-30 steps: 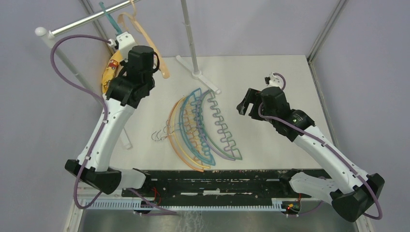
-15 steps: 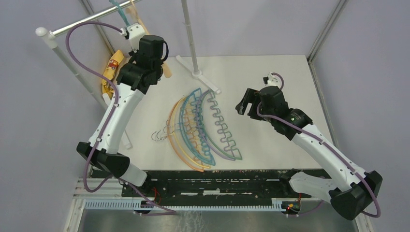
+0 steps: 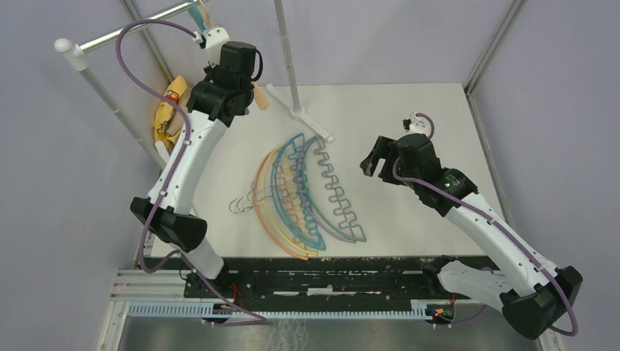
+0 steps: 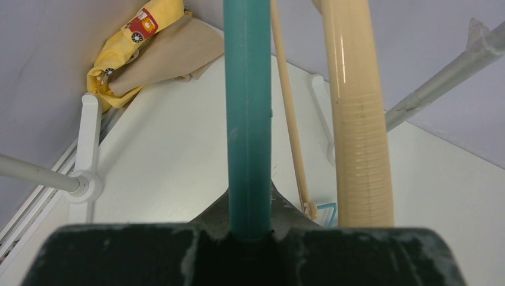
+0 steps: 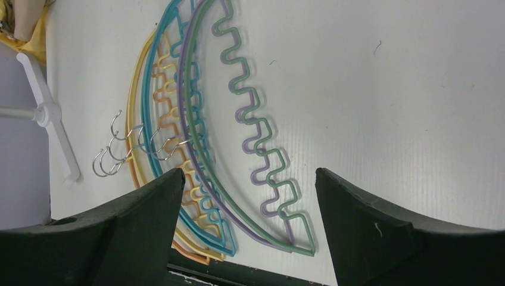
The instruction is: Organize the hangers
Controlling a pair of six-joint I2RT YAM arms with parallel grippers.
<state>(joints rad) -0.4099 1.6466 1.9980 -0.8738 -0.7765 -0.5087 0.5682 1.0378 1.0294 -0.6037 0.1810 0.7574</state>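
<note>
L hand (image 4: 250, 235): clamped on teal hanger (image 4: 249, 119), held high by rack rail (image 3: 99, 42) (for hooking on, I judge) | R hand (image 5: 248, 179): open, poised over remaining hangers (image 3: 307, 194) piled mid-worktop (image 3: 409, 117)

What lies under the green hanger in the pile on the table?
A purple hanger lies directly under the green hanger, nearly matching its shape and showing along its edges. Where the bars overlap, the purple one is covered.
</note>
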